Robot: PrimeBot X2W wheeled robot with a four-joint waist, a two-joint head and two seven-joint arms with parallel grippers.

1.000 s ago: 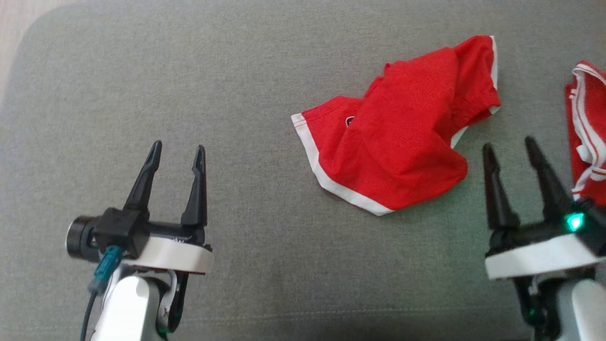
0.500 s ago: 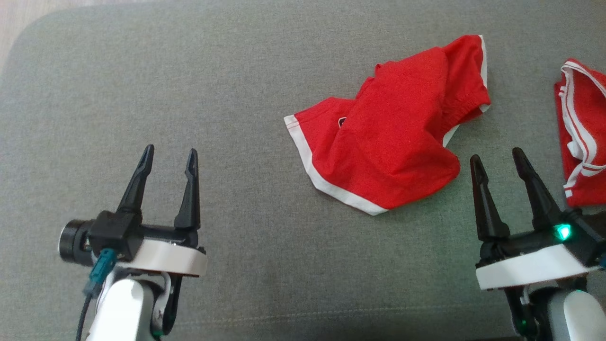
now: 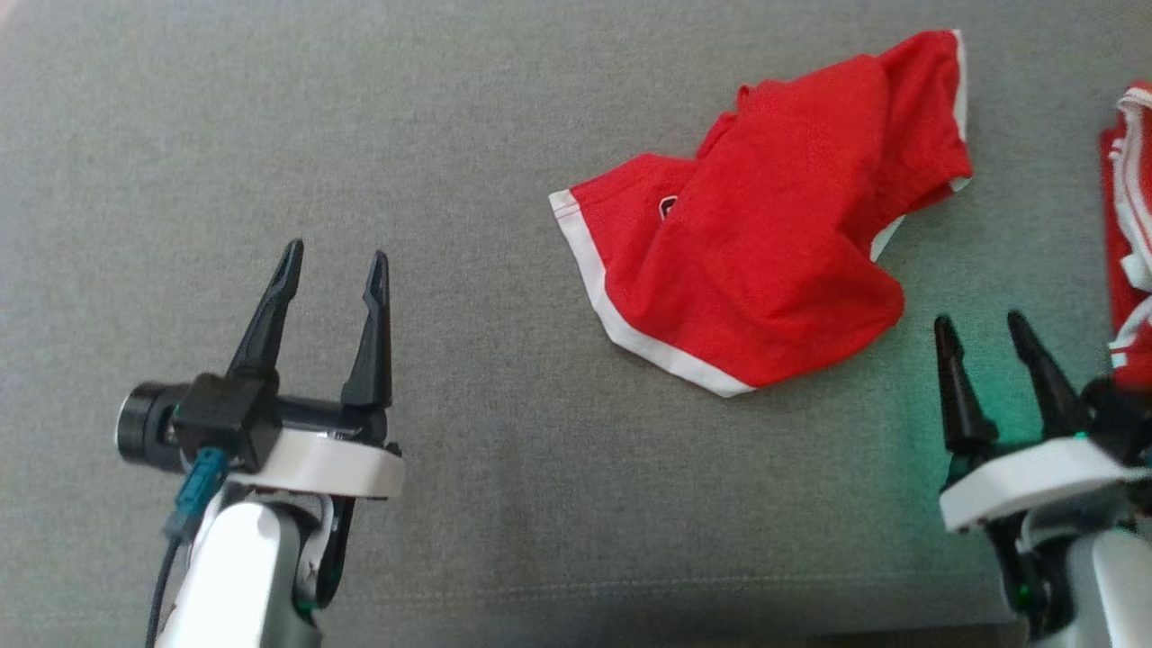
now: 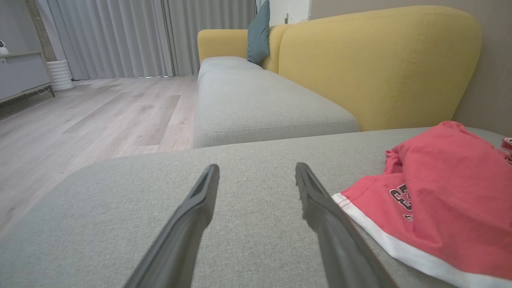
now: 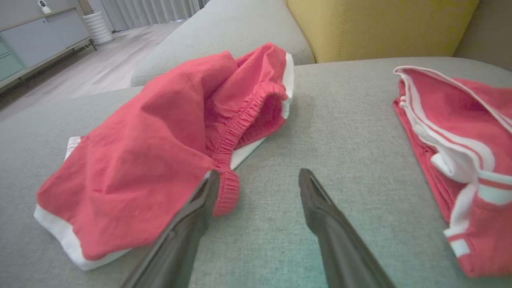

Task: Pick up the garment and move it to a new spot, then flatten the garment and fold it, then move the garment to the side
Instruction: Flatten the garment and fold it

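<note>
Garment (image 3: 756, 243), red shorts with white trim, lies crumpled on the grey cushion (image 3: 450, 135), right of centre. Left gripper (image 3: 337, 252) and right gripper (image 3: 979, 320) both hover open and empty, the right one near its edge.

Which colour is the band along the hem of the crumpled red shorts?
White. The hem band shows best in the head view.

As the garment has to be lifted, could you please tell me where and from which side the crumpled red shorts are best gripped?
Probably the elastic waistband of the red shorts, at its near end, approached from the robot's right by the open right gripper. That end bunches into a raised ridge ahead of its fingers, while the white-trimmed hem lies flat on the cushion.
</note>
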